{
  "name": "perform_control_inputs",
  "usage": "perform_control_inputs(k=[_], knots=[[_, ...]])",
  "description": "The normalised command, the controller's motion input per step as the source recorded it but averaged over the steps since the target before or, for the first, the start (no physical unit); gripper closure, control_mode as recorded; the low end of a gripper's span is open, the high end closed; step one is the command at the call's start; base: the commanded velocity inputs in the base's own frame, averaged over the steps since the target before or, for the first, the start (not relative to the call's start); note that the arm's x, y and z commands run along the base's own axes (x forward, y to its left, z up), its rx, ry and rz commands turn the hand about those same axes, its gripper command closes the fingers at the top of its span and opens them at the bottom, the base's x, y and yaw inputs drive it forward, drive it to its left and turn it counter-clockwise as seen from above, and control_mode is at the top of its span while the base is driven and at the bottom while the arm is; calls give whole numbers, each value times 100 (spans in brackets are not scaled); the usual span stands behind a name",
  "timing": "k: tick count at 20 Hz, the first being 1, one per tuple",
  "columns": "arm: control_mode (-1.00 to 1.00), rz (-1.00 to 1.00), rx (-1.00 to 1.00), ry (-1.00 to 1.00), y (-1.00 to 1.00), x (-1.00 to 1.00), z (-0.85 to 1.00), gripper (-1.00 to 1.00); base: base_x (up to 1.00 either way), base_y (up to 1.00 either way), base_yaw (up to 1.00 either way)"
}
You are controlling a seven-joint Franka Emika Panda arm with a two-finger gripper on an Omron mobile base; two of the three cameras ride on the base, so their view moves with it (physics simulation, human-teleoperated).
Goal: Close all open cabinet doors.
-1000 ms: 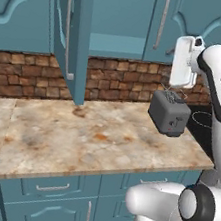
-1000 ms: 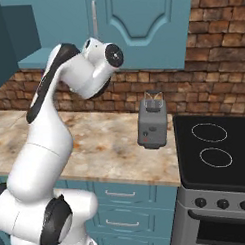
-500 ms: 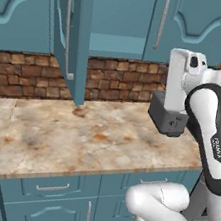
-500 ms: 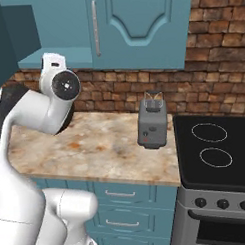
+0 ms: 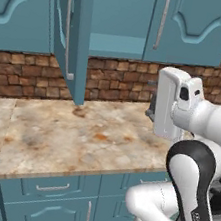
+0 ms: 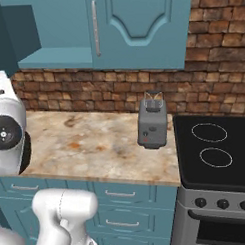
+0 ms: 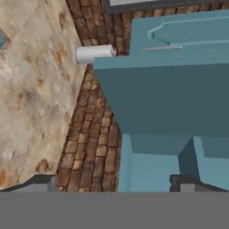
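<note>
Cabinet door (image 5: 68, 35) stands swung out, its cabinet (image 5: 121, 20) interior bare teal; pincer (image 7: 116, 182) fingers spread apart.

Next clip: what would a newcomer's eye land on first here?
The open cabinet door, swung out from the wall cabinets over the mottled counter, stands out at once. Next comes the grey toaster by the black stove, against the brick wall.
</note>
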Motion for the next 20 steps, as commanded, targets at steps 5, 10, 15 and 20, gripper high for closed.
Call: perform_control_inputs(k=[5, 10, 15, 20], knots=[[-100, -4, -6, -23, 51, -100, -1, -100, 0, 0, 0], [-100, -1, -8, -21, 49, -100, 0, -100, 0, 0, 0], [-100, 0, -12, -14, 64, -84, -14, -100, 0, 0, 0], [-100, -2, -8, -6, 73, -4, -23, -100, 0, 0, 0]])
